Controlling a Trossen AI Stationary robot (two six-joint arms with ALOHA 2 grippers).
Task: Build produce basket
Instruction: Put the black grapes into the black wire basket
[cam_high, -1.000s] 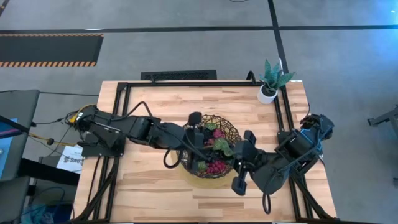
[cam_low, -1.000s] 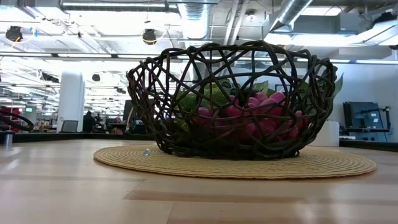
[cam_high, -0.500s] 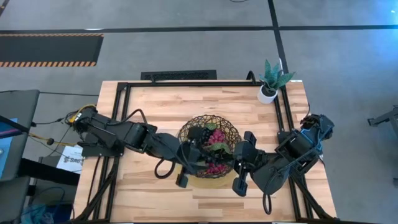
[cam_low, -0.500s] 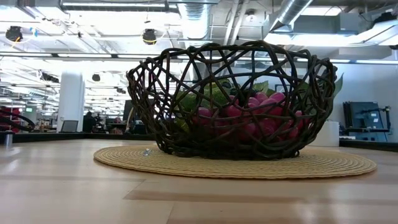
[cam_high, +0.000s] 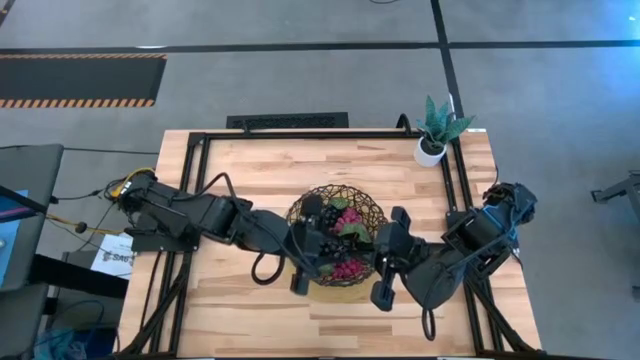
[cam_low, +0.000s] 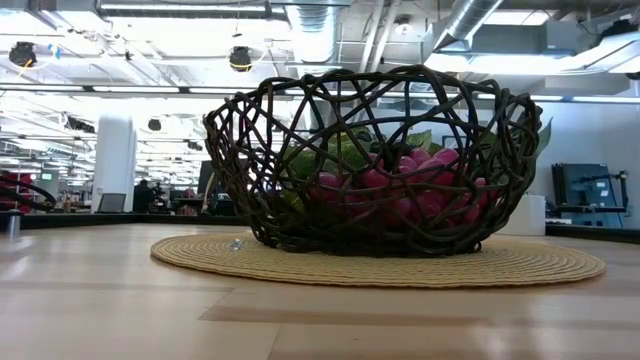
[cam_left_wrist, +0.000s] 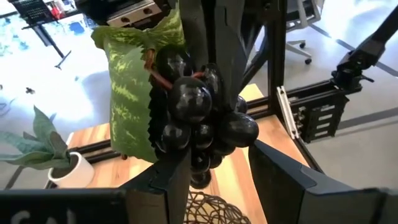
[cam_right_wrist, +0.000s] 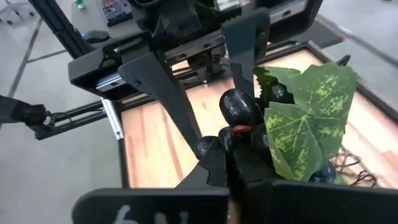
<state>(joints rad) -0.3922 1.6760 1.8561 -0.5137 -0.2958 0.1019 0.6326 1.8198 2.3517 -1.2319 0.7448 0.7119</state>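
Left gripper (cam_left_wrist: 214, 168) is close to a dark purple grape bunch (cam_left_wrist: 202, 112), fingers part-spread around its lower grapes, green leaf (cam_left_wrist: 130, 93) hanging free on one side. Right gripper (cam_right_wrist: 230, 155) has its fingers fully together, and its wrist view shows a dark grape bunch with leaf (cam_right_wrist: 273, 130) right at the tips, apparently pinched by something thin like the stem

High view: basket (cam_high: 365, 205) sits mid-table on its tan mat; left gripper (cam_high: 305, 250) hangs over the rim at about 8 o'clock, right gripper (cam_high: 385, 265) reaches in over the basket from the right. Red and dark bunches (cam_high: 345, 235) already lie inside; low view confirms red grapes (cam_low: 400, 190) heaped behind the weave

Handling guess: plastic bunches look light and lumpy, with smooth rounded grapes that could slip. Grip across the cluster body or the stem, not the floppy leaf. Open weave could snag leaves or fingers on release
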